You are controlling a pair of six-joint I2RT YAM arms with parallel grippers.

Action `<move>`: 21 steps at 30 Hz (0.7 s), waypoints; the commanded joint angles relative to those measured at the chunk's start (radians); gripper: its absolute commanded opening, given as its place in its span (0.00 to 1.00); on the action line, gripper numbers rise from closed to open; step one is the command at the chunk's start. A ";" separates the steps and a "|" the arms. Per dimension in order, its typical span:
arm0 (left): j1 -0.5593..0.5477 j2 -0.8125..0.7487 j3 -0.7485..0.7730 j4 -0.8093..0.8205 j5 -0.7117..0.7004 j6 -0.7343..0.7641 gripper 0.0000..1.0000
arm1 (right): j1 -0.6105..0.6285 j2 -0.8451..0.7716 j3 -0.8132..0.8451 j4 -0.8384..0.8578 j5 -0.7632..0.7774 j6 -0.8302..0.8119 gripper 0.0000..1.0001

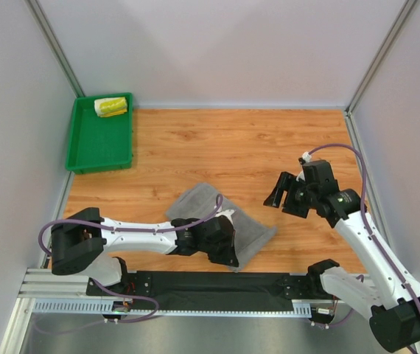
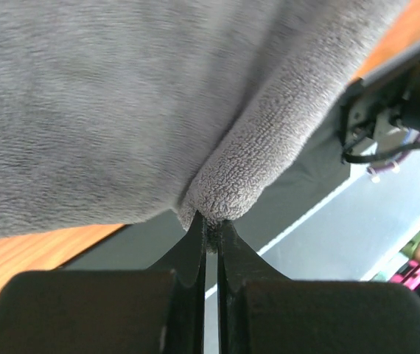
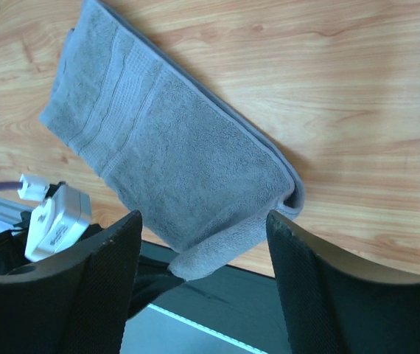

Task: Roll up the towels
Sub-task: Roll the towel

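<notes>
1. A black strip (image 1: 217,284) runs along the near edge of the wooden bench (image 1: 232,140), between the two arm bases.
2. Just past the strip, the left gripper (image 2: 208,230) is squeezed tight on the near edge of the grey towel (image 1: 258,234). A small puffy fold of the cloth is pinched between its tips.
3. The grey towel lies in the middle of the bench, toward the near side. It sits at a slant, with one end pointing far-left and the other pointing right. Most of it lies flat on the wood. The near edge curls up where the left gripper has it.
4. The right gripper (image 1: 280,193) hangs in the air to the right of the grey towel and does not touch it. It is wide open, and it has hold of nothing.
5. A green tray (image 1: 85,151) sits at the far left corner of the bench, well apart from the grey towel.
6. The small white-yellow towel (image 1: 110,107) lies inside the tray at its far end. It is bunched up in a short roll, and some green-yellow print shows on it.
</notes>
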 commanded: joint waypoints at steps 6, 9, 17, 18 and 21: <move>0.058 -0.028 -0.058 0.023 0.017 -0.071 0.00 | 0.073 -0.073 -0.157 0.174 -0.172 0.047 0.48; 0.074 -0.021 -0.058 0.006 0.021 -0.069 0.00 | 0.121 -0.075 -0.196 0.226 -0.189 0.067 0.40; 0.107 -0.036 -0.076 -0.051 0.014 -0.088 0.00 | 0.175 -0.041 -0.277 0.328 -0.192 0.106 0.24; 0.107 -0.038 -0.079 -0.055 0.011 -0.092 0.00 | 0.176 -0.039 -0.277 0.332 -0.192 0.106 0.23; 0.113 -0.048 -0.096 -0.069 0.003 -0.112 0.00 | 0.176 -0.030 -0.280 0.358 -0.198 0.103 0.22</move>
